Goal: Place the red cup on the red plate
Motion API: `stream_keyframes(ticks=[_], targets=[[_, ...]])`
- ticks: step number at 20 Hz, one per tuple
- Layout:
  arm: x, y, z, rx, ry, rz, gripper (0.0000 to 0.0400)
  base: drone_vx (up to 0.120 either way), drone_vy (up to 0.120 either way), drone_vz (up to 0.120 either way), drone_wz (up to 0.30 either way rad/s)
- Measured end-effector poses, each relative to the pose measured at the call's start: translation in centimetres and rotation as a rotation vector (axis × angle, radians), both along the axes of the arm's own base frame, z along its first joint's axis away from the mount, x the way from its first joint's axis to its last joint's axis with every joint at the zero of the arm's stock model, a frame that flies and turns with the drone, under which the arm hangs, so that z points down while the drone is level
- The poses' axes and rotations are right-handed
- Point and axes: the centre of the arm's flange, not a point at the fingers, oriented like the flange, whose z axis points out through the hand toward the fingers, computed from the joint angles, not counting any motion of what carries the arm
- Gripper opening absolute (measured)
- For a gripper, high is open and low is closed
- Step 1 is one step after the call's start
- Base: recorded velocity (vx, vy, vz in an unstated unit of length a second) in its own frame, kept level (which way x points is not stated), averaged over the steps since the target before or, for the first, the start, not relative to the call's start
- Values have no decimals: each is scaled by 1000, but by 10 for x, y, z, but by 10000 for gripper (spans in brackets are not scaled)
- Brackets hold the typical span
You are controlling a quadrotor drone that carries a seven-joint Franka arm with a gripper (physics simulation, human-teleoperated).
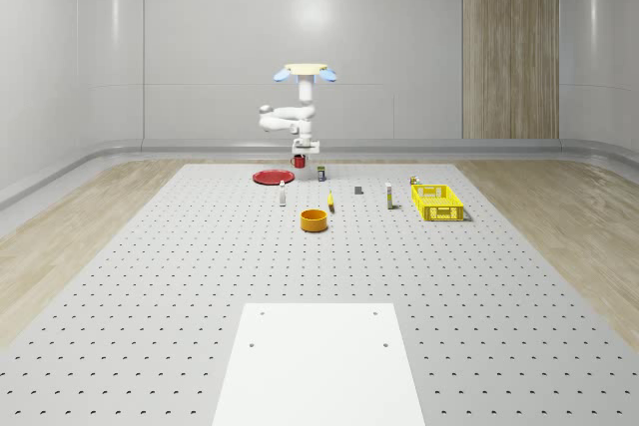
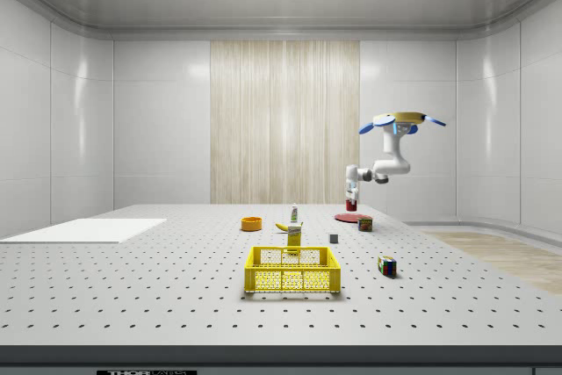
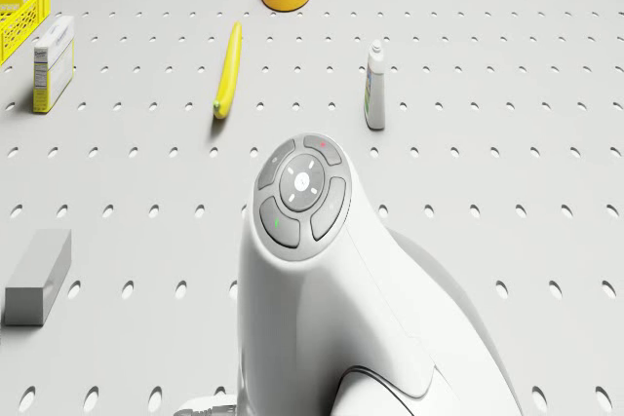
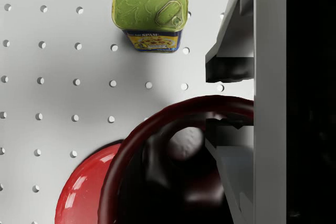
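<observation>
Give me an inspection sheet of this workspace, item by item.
Surface: grey perforated table with a white panel at its near end.
Job's things: red cup held in the air beside the red plate.
Clutter: yellow crate, orange bowl, banana, bottle, green-lidded can, grey block.
Grippers: gripper clamps the cup's rim; drone hovers above.
Cables: nothing seen.
Surroundings: pale walls, wood panel.
</observation>
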Motion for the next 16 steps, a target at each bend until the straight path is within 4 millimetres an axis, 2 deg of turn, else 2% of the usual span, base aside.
stream_keyframes(ticks=[3,6,16], targets=[[0,0,0,0,0,-1,100,-93,-120,0,0],[0,0,0,0,0,-2,100,0,-120,-80,0],[0,0,0,0,0,-2,100,0,-120,-12,0]])
